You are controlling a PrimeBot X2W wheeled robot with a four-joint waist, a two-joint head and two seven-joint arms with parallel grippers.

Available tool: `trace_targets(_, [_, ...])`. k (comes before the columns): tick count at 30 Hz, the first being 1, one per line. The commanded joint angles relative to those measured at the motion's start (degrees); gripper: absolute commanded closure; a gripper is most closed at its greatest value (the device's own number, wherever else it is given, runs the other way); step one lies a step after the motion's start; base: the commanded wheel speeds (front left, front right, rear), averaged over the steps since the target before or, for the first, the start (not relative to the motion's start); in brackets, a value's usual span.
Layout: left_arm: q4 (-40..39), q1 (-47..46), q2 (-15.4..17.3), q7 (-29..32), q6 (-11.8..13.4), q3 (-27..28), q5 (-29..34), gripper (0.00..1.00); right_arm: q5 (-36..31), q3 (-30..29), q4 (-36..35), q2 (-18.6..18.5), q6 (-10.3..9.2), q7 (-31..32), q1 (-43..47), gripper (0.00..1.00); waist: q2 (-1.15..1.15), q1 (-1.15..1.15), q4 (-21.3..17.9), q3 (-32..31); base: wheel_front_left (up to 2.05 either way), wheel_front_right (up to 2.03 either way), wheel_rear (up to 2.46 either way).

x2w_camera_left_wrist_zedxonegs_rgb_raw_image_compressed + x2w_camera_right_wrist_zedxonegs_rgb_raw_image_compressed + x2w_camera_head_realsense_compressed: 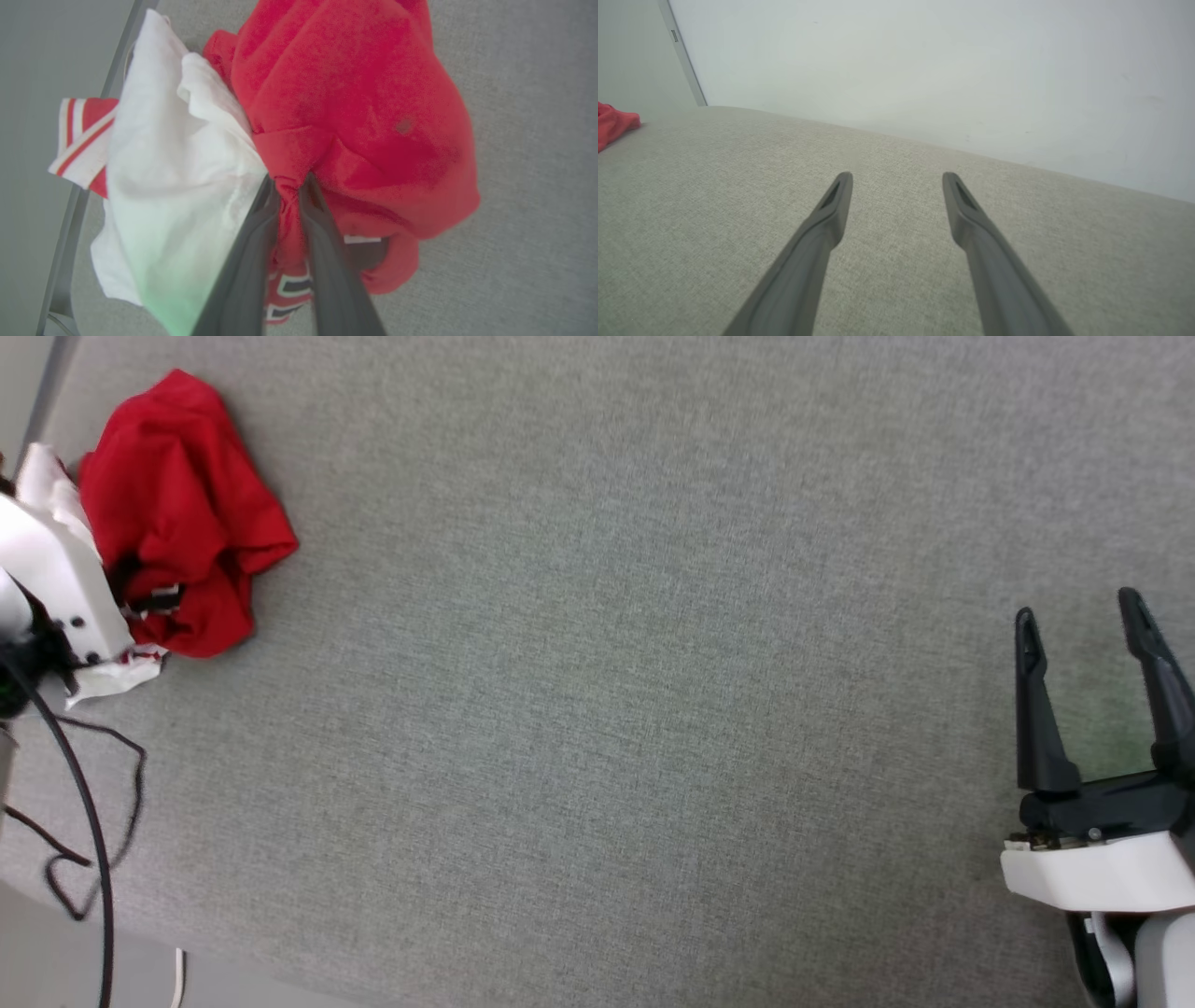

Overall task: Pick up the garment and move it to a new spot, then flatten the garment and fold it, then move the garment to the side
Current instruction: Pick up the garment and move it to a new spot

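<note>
Cable (pixel 89 821): dark and thin, looping on the tabletop (pixel 597 709) behind the left jaws, on the wrist side.
Left arm (pixel 51 569): pale forearm at the tabletop's left edge, lying over the white part of the garment (pixel 182 504).
Left jaws: clamped on a fold of red cloth. The two dark fingers (pixel 254 242) stand almost together, with the cloth bunched between their tips.
Garment: a crumpled heap on the tabletop, right at the left jaws.
Sleeve (pixel 177 163): white, just left of the left jaws and touching the left finger.
Trim (pixel 79 140): red and white stripes, further left of the jaws, reaching over the tabletop's edge.
Red body: rises ahead of the left jaws and spreads to their right.
Lettering (pixel 292 284): black with white outline, partly hidden between and under the fingers, back from their tips.
Tabletop: grey woven fabric, running from the heap to the right jaws.
Right jaws: apart, fingers (pixel 1038 728) spread wide with grey tabletop showing between them, well apart from the garment, which lies far to their left.
Wall (pixel 924 70): pale, ahead of the right jaws beyond the tabletop's far edge.
</note>
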Motion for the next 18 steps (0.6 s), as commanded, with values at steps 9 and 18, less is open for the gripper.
trace_targets(9, [-6.71,-6.21,4.72,-7.56,0.02,-9.31,1.53,1.00,1.10,0.09,1.76,2.37,-0.04,-0.14,1.79,0.00,0.00,0.00,-0.52,-8.56,0.00,0.00,0.00])
trace_targets(18, [-17.46,-10.99,5.55,-7.67,0.02,-19.38,2.13,1.00,2.03,-0.30,2.60,3.51,-0.04,-0.14,3.33,0.00,0.00,0.00,-2.80,-13.65,0.00,0.00,0.00])
